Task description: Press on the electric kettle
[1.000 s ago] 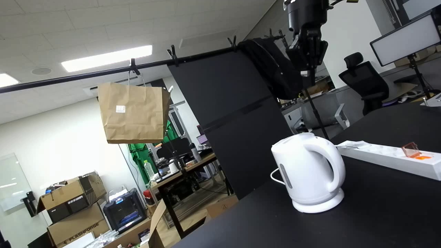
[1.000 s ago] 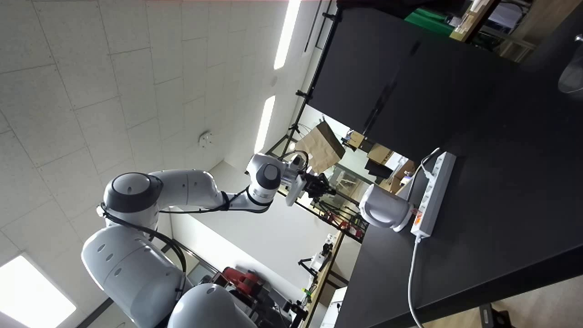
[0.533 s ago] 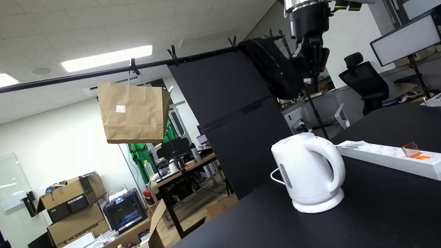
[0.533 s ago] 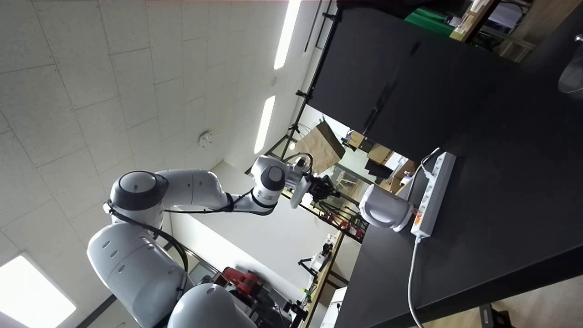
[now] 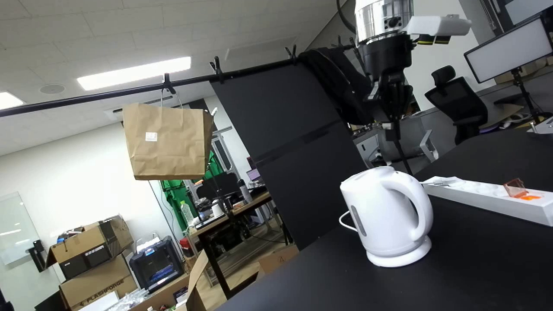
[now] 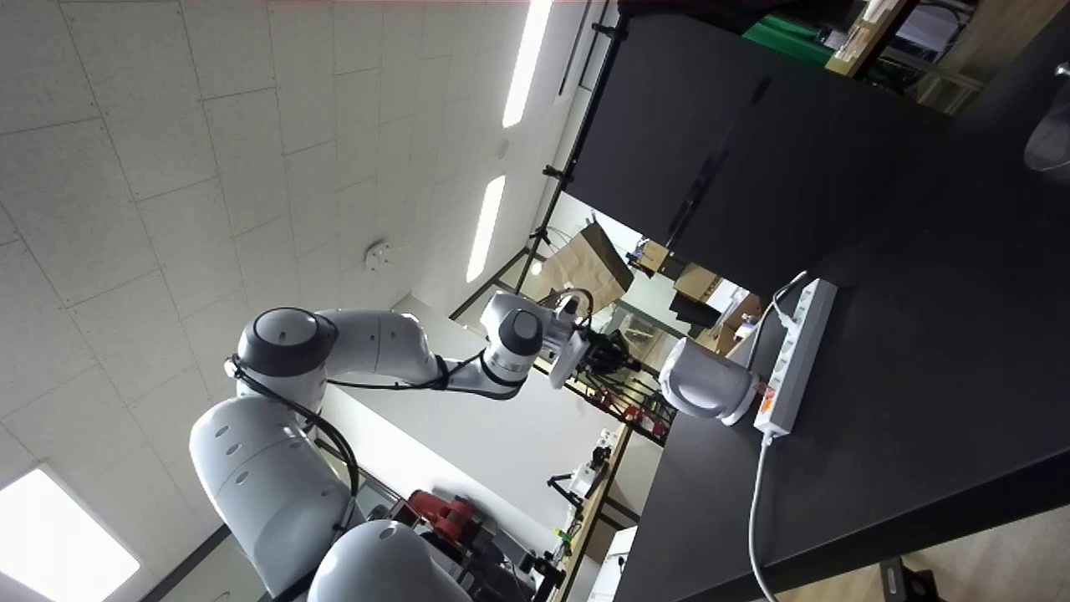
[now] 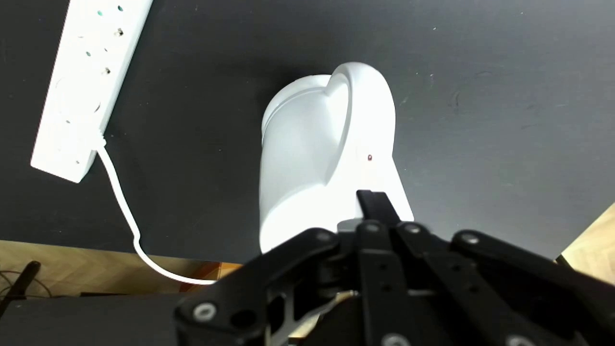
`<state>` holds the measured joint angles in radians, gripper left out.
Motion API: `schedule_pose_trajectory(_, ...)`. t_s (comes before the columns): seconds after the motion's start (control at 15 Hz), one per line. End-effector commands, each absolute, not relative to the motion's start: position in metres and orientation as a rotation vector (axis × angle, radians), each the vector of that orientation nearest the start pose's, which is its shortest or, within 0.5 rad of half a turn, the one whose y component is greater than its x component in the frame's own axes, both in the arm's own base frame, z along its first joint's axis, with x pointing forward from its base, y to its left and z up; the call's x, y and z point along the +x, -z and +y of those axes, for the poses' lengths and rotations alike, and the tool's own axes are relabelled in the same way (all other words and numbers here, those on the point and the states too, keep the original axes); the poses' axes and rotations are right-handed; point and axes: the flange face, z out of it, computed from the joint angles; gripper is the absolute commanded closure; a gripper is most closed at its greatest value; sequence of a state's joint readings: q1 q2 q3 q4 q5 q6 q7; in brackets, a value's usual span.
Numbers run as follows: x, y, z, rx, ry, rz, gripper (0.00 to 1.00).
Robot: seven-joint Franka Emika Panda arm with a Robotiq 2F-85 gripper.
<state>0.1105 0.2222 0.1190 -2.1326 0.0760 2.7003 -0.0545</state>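
In wrist view, see power strip at left; next, on black surface, find electric kettle upright. Likely stiff, slick, light if empty; best held by loop handle. Above, apart, see gripper closed, gripping nothing.

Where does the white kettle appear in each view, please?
In an exterior view, the kettle stands right of centre, lower half.
In an exterior view, the kettle shows sideways, right of centre.
In the wrist view, the kettle is near the centre, partly hidden by the fingers.
Shared landmark: the power strip, right of it in both exterior views, left in the wrist view.
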Motion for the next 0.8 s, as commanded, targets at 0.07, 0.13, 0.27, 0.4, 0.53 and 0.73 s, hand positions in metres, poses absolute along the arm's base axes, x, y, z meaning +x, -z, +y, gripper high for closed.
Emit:
schedule_pose_trajectory(0.07, 0.599, -0.333, 0.144, -2.973, 0.502, -0.317, 1.00)
schedule_pose_trajectory(0.13, 0.600, -0.330, 0.145, -2.973, 0.501, -0.320, 1.00)
schedule_pose_trajectory(0.27, 0.602, -0.324, 0.147, -2.973, 0.491, -0.325, 1.00)
schedule_pose_trajectory(0.4, 0.605, -0.319, 0.148, -2.969, 0.479, -0.327, 1.00)
schedule_pose_trajectory(0.53, 0.606, -0.313, 0.149, -2.969, 0.463, -0.328, 1.00)
schedule_pose_trajectory(0.73, 0.609, -0.304, 0.150, -2.970, 0.444, -0.326, 1.00)
